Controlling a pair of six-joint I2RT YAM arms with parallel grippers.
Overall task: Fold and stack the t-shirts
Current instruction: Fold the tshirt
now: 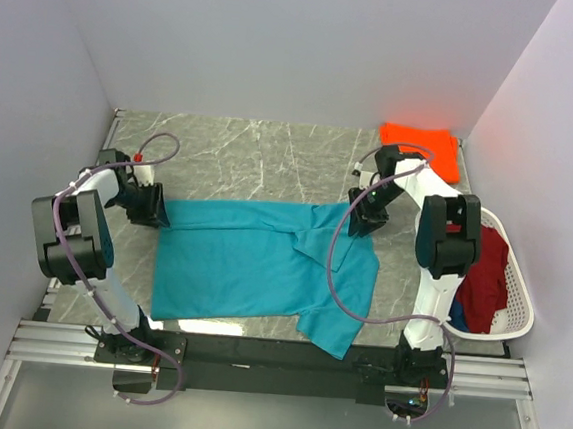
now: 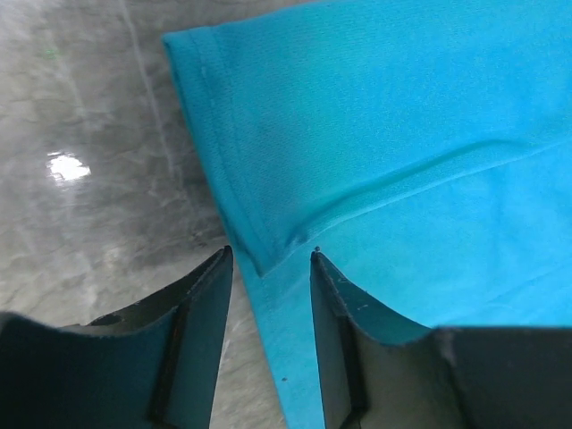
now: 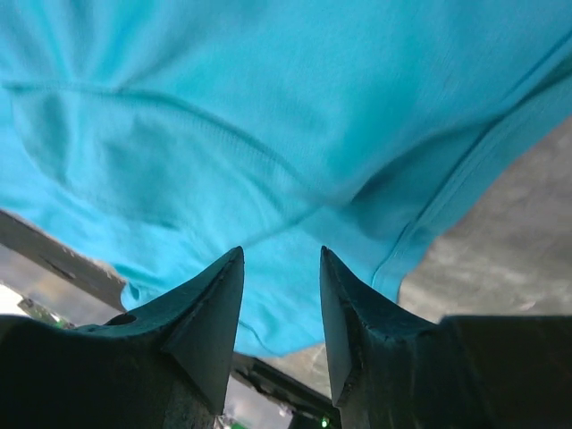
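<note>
Teal t-shirt point(image 1: 252, 262): spread across the near middle of the table point(image 1: 241, 160), far edge doubled over, one sleeve hanging toward the near edge

Left gripper point(image 2: 270, 255): at the shirt's far left corner, jaws apart, folded hem lying just ahead of the tips, not clamped

Right gripper point(image 3: 281, 253): at the shirt's far right side, jaws apart, teal cloth just beyond the tips, nothing pinched between them

Orange t-shirt point(image 1: 423, 146): folded, far right corner of the table, well apart from both grippers

Dark red t-shirt point(image 1: 484, 277) and blue t-shirt point(image 1: 456, 312): bundled inside the white basket point(image 1: 520, 295), right of the right arm

Surface: grey marble-patterned tabletop, glossy, with a light glare spot in the left wrist view

Room: plain pale walls on three sides

Count: four t-shirts (one teal, one orange, one dark red, one blue); two grippers; one basket
</note>
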